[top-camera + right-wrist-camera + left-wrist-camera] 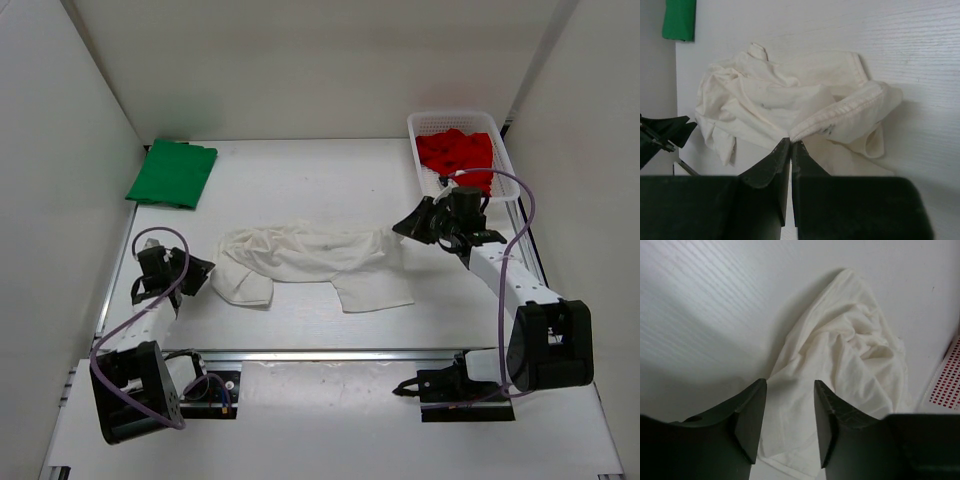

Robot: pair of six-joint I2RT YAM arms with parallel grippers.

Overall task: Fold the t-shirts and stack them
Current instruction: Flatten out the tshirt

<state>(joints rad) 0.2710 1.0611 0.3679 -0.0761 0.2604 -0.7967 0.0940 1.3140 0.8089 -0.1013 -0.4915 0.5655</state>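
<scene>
The white t-shirt (310,262) lies crumpled across the middle of the table. My right gripper (402,228) is shut on a hemmed edge of the white t-shirt (840,107) at its right end, lifting that edge. My left gripper (205,272) is open just left of the shirt's left end; white cloth (840,365) lies under and beyond its fingers. The green t-shirt (172,172) lies folded at the back left. The red t-shirt (457,157) is bunched in the basket.
A white mesh basket (425,127) stands at the back right, next to my right arm. White walls close in the table on the left, back and right. The basket's rim shows in the left wrist view (947,385).
</scene>
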